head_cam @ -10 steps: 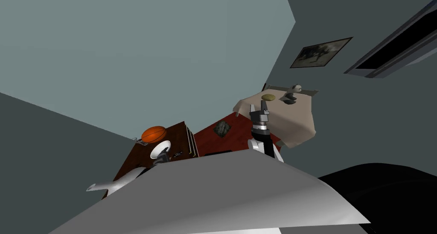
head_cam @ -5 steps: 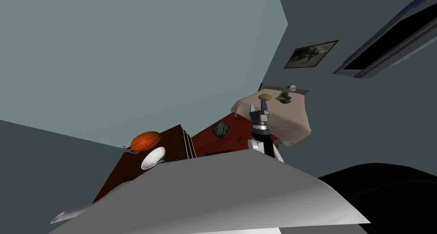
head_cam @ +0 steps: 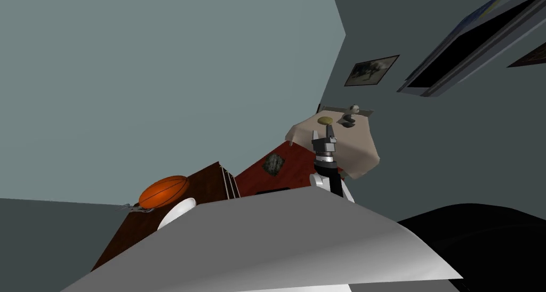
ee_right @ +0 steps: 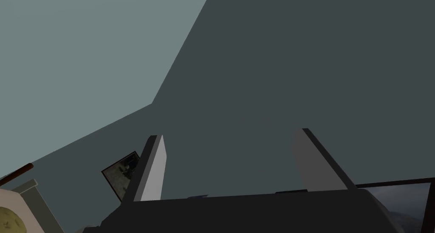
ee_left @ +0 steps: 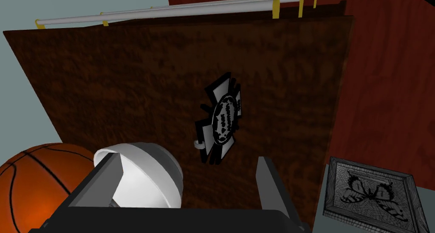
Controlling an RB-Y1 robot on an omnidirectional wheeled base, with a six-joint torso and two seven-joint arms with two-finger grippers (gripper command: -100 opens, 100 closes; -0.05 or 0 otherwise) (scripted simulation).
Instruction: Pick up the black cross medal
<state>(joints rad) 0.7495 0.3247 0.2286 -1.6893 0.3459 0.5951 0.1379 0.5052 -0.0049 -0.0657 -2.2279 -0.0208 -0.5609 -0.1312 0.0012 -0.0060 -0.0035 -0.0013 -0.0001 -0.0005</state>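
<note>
Light grey fingers (ee_left: 269, 183) of left gripper (ee_left: 191, 188) spread wide, gripping nothing. Black-and-white cross medal (ee_left: 221, 117) flat on dark brown wooden tabletop (ee_left: 106, 86), just ahead of the gap between the fingers, apart from both. White round bowl (ee_left: 165, 171) partly behind one finger, contents hidden, beside orange basketball (ee_left: 34, 188). Right gripper (ee_right: 233, 166) likewise wide open, holding nothing.

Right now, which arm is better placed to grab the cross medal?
Left. The left gripper, open, hangs over the brown top with the black cross medal lying just ahead of it. The right gripper, open too, is off by the beige-covered table.
</note>
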